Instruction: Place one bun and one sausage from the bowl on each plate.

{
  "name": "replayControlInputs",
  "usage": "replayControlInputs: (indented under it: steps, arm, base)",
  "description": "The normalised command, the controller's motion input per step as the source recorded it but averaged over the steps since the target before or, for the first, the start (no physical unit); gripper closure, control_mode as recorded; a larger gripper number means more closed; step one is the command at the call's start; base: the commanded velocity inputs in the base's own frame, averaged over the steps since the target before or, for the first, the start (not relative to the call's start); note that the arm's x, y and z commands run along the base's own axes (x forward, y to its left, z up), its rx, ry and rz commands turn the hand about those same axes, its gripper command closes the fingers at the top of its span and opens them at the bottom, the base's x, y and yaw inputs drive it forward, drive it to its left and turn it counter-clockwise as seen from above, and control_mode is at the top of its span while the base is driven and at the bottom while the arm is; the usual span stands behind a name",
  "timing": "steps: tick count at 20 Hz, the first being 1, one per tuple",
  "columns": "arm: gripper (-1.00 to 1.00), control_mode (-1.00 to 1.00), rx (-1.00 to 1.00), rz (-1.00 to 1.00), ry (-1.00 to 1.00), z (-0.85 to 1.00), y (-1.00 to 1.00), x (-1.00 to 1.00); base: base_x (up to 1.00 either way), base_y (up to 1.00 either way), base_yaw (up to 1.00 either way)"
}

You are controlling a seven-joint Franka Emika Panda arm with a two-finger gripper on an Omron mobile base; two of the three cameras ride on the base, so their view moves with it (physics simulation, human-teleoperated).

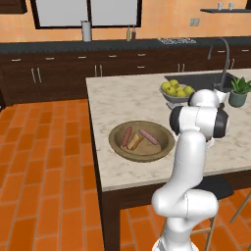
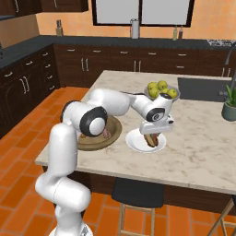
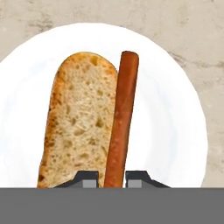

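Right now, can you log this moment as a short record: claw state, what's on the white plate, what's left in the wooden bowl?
claw: open around the sausage, fingertips either side of its near end, over the white plate
white plate: one bun lying flat, the sausage alongside it
wooden bowl: two sausages and one bun
fruit bowl: on the counter behind the plate

no text, label, brand, number or sign can be read anywhere in these views.
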Motion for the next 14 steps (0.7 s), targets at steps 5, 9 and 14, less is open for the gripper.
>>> replayControlInputs:
  steps: [5,9,14]
  arm:
    - [-1.00,-1.00,0.00,0.00,-0.05,0.00,0.03,0.00]
    - [-1.00,-1.00,0.00,0.00,-0.02,0.11,-0.03,-0.04]
    - [-1.00,-1.00,0.00,0.01,-0.07,0.66,0.07,-0.18]
  base:
    - [0.00,0.00,0.00]
    - [0.00,0.00,0.00]
    - [0.00,0.00,0.00]
